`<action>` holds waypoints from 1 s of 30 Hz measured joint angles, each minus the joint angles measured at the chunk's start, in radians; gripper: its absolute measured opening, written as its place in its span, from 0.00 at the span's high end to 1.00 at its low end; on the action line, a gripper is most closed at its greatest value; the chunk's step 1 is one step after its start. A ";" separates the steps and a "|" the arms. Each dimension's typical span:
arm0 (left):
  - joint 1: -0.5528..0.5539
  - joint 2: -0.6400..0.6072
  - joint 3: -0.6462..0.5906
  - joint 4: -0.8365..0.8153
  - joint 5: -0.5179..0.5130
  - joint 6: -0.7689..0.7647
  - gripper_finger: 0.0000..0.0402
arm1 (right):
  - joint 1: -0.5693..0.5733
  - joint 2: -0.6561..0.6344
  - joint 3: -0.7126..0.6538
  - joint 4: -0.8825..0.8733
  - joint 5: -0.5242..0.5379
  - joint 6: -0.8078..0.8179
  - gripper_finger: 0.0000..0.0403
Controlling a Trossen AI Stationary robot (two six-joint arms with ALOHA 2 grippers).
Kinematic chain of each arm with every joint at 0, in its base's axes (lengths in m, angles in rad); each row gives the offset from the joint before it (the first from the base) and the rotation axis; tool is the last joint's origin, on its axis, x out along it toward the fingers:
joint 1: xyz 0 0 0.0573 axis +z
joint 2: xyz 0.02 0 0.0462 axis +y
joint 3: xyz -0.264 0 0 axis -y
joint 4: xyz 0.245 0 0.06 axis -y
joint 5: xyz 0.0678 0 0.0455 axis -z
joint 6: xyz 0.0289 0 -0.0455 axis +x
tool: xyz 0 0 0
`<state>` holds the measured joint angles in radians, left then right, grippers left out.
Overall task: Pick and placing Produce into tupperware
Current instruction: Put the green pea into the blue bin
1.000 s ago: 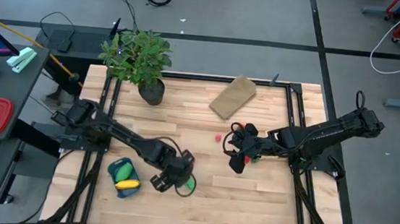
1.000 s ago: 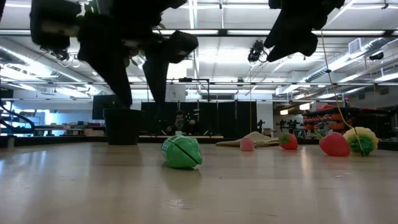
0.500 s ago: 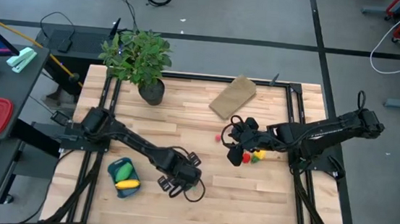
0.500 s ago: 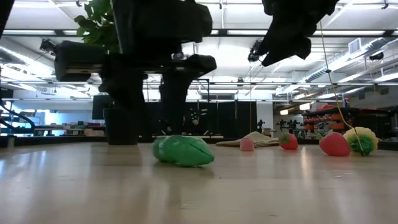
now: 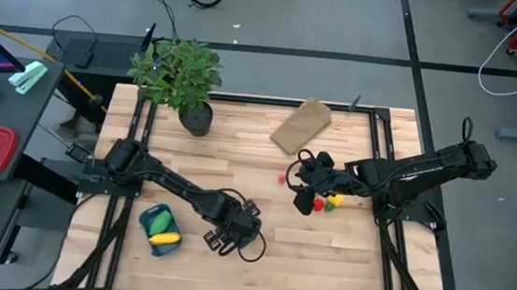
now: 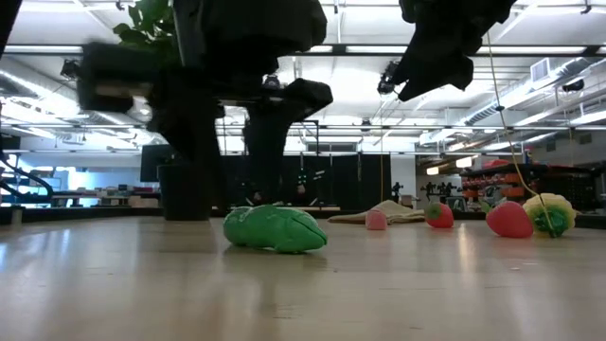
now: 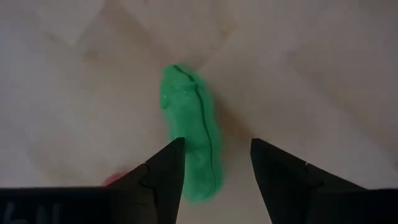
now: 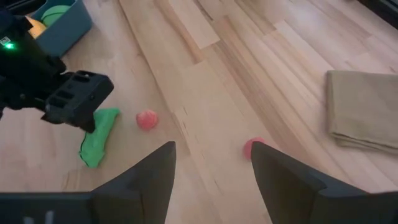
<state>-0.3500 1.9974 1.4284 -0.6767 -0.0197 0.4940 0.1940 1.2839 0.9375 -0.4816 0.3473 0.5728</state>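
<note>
Blue tupperware (image 5: 159,227) on the table (image 5: 324,254), already containing a green piece (image 5: 159,218) and the yellow banana (image 5: 165,238). Just beside it, the left gripper (image 7: 214,171) hangs over a long green vegetable (image 7: 189,149) that lies flat on the wood; its fingers (image 7: 165,171) are spread, one tip over the vegetable's edge. The right gripper (image 8: 211,163), fingers apart and empty, hovers over small red (image 5: 304,205) and yellow pieces (image 5: 331,202).
</note>
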 joint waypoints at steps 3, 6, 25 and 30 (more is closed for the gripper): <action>-0.001 0.009 0.002 0.016 0.032 -0.012 0.53 | 0.000 0.000 0.000 0.001 0.000 0.000 0.46; 0.005 0.016 0.002 0.032 0.027 -0.017 0.53 | 0.000 0.000 0.000 0.005 0.000 0.000 0.45; 0.056 0.068 0.000 0.099 0.039 -0.086 0.53 | 0.000 0.000 0.000 0.011 -0.001 -0.010 0.45; 0.054 0.076 0.000 0.108 0.039 -0.110 0.53 | 0.000 0.000 0.000 0.014 -0.001 -0.019 0.45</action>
<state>-0.2964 2.0737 1.4286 -0.5689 0.0191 0.3837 0.1936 1.2842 0.9375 -0.4680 0.3467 0.5542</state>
